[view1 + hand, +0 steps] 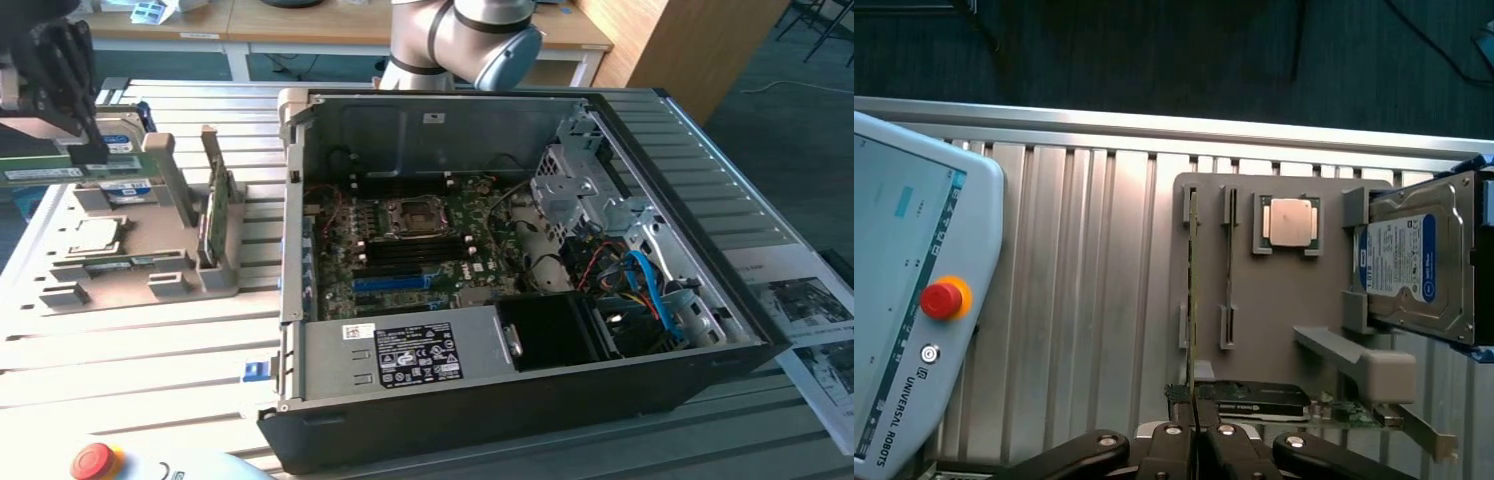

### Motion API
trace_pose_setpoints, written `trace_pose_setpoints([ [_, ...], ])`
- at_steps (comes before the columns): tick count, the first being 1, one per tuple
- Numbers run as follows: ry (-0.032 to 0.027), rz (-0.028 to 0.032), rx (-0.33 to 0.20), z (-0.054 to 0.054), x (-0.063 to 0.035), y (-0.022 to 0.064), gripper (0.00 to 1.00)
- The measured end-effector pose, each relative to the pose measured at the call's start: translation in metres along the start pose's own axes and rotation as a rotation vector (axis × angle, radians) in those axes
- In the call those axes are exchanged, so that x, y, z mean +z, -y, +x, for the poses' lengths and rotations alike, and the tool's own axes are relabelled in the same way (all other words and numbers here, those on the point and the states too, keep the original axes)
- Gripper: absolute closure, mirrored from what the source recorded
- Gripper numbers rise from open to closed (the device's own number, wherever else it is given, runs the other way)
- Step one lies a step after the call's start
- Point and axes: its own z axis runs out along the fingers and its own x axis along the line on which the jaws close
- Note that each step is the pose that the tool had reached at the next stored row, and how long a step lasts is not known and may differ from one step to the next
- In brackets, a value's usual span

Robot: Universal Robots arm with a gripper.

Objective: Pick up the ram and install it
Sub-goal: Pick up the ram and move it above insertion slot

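End effector (1195, 408) clamped on ram (38, 173) abv tray (1274, 300).

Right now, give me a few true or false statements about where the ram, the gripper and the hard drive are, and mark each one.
1. The gripper is shut on the ram. True.
2. The computer case lies open, with the motherboard exposed. True.
3. The ram is seated in the motherboard. False: it is held outside the computer case, to the exterior view's left of it.
4. The blue-labelled hard drive sits inside the computer case. False: it rests on the grey parts tray.
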Motion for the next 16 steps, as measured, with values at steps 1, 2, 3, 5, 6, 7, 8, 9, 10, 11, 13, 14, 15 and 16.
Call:
trace_pose_setpoints([
  [1, 0.0001, -0.0004, 0.0, 0.0, -0.0001, 0.0027, 0.88],
  [2, 0.0, -0.0009, 0.0, 0.001, -0.0002, 0.0054, 0.88],
  [3, 0.0001, -0.0015, 0.0, 0.002, -0.0004, 0.0084, 0.88],
  [5, 0.0002, -0.0025, 0.0, 0.003, -0.0006, 0.0142, 0.88],
  [6, 0.0002, -0.003, 0.0, 0.003, -0.0007, 0.017, 0.88],
  [7, 0.0002, -0.0035, 0.0, 0.003, -0.0008, 0.0199, 0.88],
  [8, 0.0003, -0.0039, 0.0, 0.004, -0.0009, 0.0228, 0.88],
  [9, 0.0002, -0.0045, 0.0, 0.004, -0.0011, 0.0257, 0.88],
  [10, 0.0002, -0.005, 0.0, 0.005, -0.0012, 0.0286, 0.88],
  [11, 0.0002, -0.0055, 0.0, 0.005, -0.0014, 0.0319, 0.88],
  [13, 0.0004, -0.0063, 0.0, 0.006, -0.0016, 0.0375, 0.88],
  [14, 0.0004, -0.0064, 0.0, 0.006, -0.0016, 0.039, 0.88],
  [15, 0.0004, -0.0065, 0.0, 0.006, -0.0016, 0.0394, 0.88],
  [16, 0.0004, -0.0065, 0.0, 0.006, -0.0016, 0.0393, 0.88],
])
